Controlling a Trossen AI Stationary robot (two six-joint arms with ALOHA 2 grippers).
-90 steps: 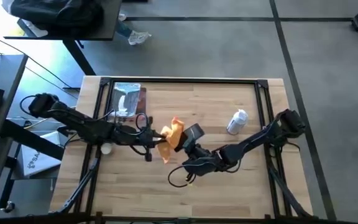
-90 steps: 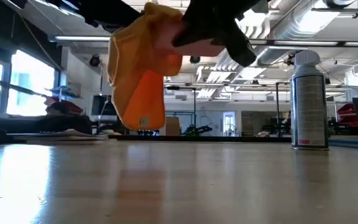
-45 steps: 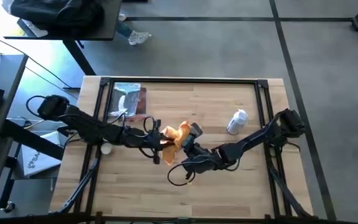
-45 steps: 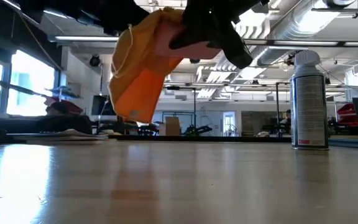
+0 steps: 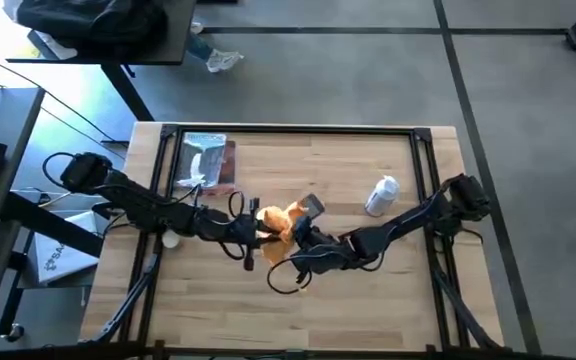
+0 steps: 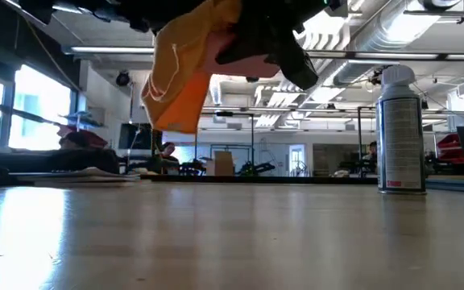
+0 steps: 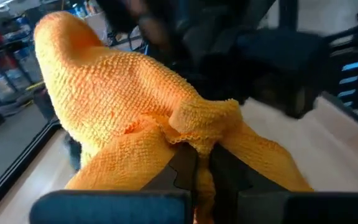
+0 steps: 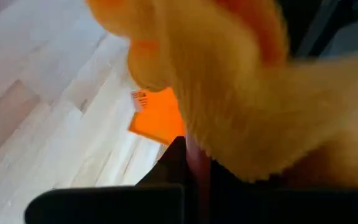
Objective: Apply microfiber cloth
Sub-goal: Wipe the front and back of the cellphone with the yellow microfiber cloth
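The orange-yellow microfiber cloth (image 5: 280,219) hangs in a bunch above the middle of the table, clear of the wood in the low view (image 6: 185,76). My left gripper (image 5: 255,222) comes from the table's left and is shut on it. My right gripper (image 5: 296,236) comes from the right and is shut on a black phone (image 5: 311,207), held up right beside the cloth. The cloth drapes against the phone and fills most of the right wrist view (image 8: 229,93). My left gripper pinches a gathered fold of the cloth (image 7: 199,140) between its two fingers, coming about level from the table's left. The rest of the cloth spreads beyond the fingers, lifted clear of the table, its loose end hanging slack (image 6: 171,113). My right gripper pinches a thin flat edge (image 8: 194,158) between its two fingers, seen end-on. It comes from the table's right, slanting. The phone (image 6: 256,52) is lifted clear of the table. The cloth hides most of it.
A white spray can (image 5: 380,195) stands upright right of centre (image 6: 400,133). A silvery packet with a brown edge (image 5: 206,163) lies at the far left. A small white round thing (image 5: 171,238) sits by the left edge. Bare wood lies along the near side.
My left gripper has gone a little toward the table's right with the cloth. The cloth, which hung long below the fingers, is now bunched against the phone, and its lower end has swung up higher above the table. My right gripper has shifted slightly toward the left.
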